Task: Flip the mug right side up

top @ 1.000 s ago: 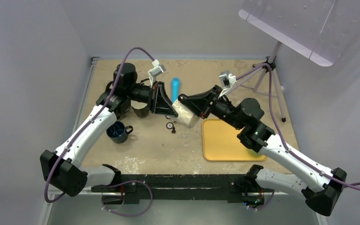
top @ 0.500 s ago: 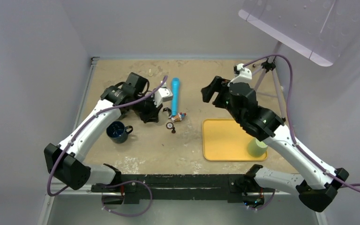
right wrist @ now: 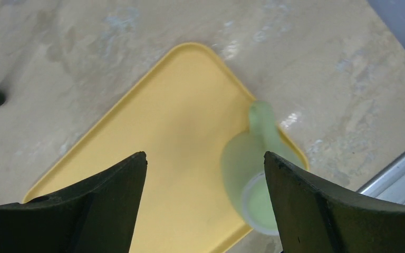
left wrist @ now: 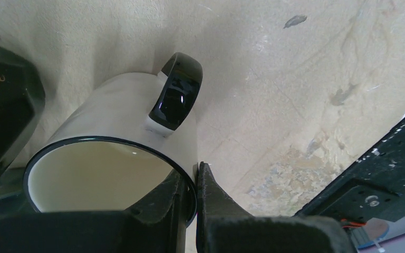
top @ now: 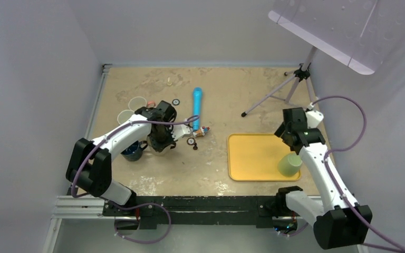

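Sandy surface below; I see my left pincer pinching the white mug by its rim, right pincer spread over the yellow tray.

The mug is white, with a thin black rim, a shiny black handle and a cream inside. Its mouth opens toward the left hand, which pinches its wall just beside the handle, one finger inside and one outside. Its base points to the desk.
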Robot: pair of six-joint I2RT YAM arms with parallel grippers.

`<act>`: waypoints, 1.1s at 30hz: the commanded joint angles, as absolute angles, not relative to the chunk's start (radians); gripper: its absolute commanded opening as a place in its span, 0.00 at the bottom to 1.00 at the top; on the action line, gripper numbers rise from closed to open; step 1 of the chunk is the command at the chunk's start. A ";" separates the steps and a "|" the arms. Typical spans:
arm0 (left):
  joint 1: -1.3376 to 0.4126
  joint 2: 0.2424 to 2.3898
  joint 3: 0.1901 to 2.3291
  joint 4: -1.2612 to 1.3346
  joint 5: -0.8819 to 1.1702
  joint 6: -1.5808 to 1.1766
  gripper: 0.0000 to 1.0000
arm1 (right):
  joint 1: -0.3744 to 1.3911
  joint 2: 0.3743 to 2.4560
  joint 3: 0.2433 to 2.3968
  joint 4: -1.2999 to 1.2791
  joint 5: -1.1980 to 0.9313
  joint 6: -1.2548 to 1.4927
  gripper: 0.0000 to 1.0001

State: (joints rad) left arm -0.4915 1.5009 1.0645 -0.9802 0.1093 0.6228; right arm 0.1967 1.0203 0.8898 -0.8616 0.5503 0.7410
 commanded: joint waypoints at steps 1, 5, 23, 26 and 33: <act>-0.492 1.483 1.042 -0.916 0.058 0.670 0.00 | 0.028 0.950 0.824 -0.786 0.548 0.725 0.84; -0.492 1.470 1.031 -0.928 0.089 0.685 0.16 | -0.098 0.983 0.803 -0.728 0.445 0.703 0.84; -0.488 1.182 1.034 -1.076 0.206 0.691 0.48 | 0.110 1.100 0.713 -0.460 -0.192 0.596 0.62; -0.489 1.173 1.044 -1.084 0.214 0.690 0.48 | 0.236 1.170 0.850 -0.575 -0.115 0.538 0.64; -0.489 1.167 1.042 -1.088 0.229 0.691 0.48 | 0.304 1.252 1.082 -0.892 0.255 0.414 0.75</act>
State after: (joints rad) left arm -0.4915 1.1885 1.0168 -1.0801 0.1963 0.6750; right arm 0.2970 1.2404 0.9722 -0.7002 0.0490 0.5243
